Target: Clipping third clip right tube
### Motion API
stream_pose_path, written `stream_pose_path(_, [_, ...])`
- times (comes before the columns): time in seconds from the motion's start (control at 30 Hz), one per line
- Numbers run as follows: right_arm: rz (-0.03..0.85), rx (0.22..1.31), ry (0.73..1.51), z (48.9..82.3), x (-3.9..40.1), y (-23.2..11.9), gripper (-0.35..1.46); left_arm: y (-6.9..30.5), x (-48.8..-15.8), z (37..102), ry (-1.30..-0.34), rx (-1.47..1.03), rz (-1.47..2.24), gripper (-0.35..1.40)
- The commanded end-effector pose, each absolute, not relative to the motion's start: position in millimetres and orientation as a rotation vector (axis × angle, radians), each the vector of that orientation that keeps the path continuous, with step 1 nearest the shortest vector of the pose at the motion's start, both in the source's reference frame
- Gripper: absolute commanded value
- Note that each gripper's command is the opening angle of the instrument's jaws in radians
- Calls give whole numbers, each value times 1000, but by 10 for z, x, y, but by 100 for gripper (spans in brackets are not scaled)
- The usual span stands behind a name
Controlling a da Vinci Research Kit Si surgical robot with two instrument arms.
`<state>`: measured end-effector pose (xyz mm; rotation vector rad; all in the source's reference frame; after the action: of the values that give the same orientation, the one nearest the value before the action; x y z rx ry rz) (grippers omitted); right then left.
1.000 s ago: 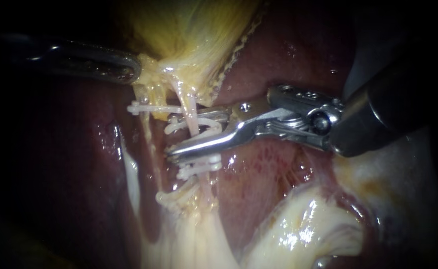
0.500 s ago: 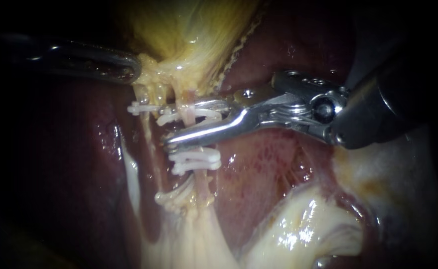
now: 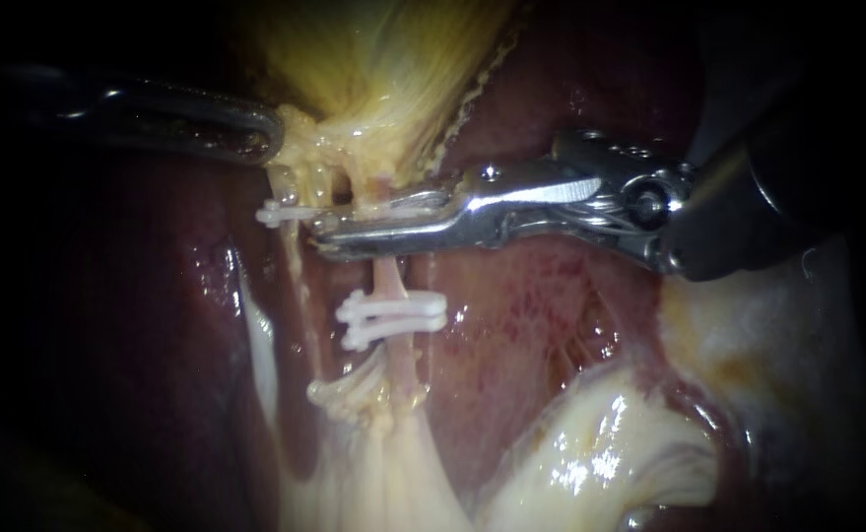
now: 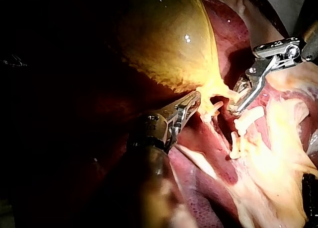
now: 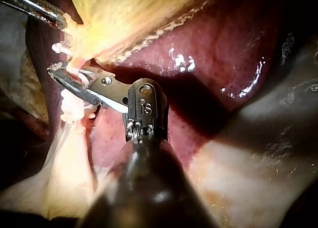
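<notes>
Right instrument [image 3: 326, 234]: bright steel, shaft enters from the right edge, wrist at centre right, pincer lying almost level and reaching left to centre frame. Pincer clenched across the thin pale-pink right tube [image 3: 386, 283], high on it, just under the yellow neck tissue. A sliver of white shows between the two halves where they cross the tube.

Left instrument [image 3: 263, 135]: dark metal, enters from the upper left, tip at the left base of the gallbladder neck. Left wrist view shows its pincer [image 4: 193, 105] clenched on the yellow fringe of tissue there.

Surroundings: glossy yellow gallbladder [image 3: 383, 69] fills the upper centre. Dark red liver [image 3: 551, 315] lies behind and to the right. Pale, wet fatty tissue [image 3: 600, 463] sits lower right. A small white clip [image 3: 280, 213] shows just left of the right pincer's tip.

Tube below the pincer runs straight down the centre, taut and bare. A pair of white plastic clips [image 3: 393, 317] sits across it, side by side, clear of the pincer. Lower, ribbed cream tissue [image 3: 342, 396] lies beside it.
</notes>
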<state>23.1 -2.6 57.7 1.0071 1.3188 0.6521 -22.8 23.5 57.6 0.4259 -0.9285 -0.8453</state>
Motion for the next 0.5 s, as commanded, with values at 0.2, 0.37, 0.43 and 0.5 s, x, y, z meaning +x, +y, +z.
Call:
stream_pose_path(0.2, [665,1017,1294,576,231,-25,-35,235,-227,576,-928,426,-846,-35])
stream_pose_path(0.37, [670,1021,1292,577,230,-25,-35,235,-227,576,-928,426,-846,-35])
stream_pose_path(0.43, [670,1021,1292,577,230,-25,-35,235,-228,575,-928,425,-846,-35])
stream_pose_path(0.5, [670,1021,1292,577,230,-24,-35,234,-228,575,-928,425,-846,-35])
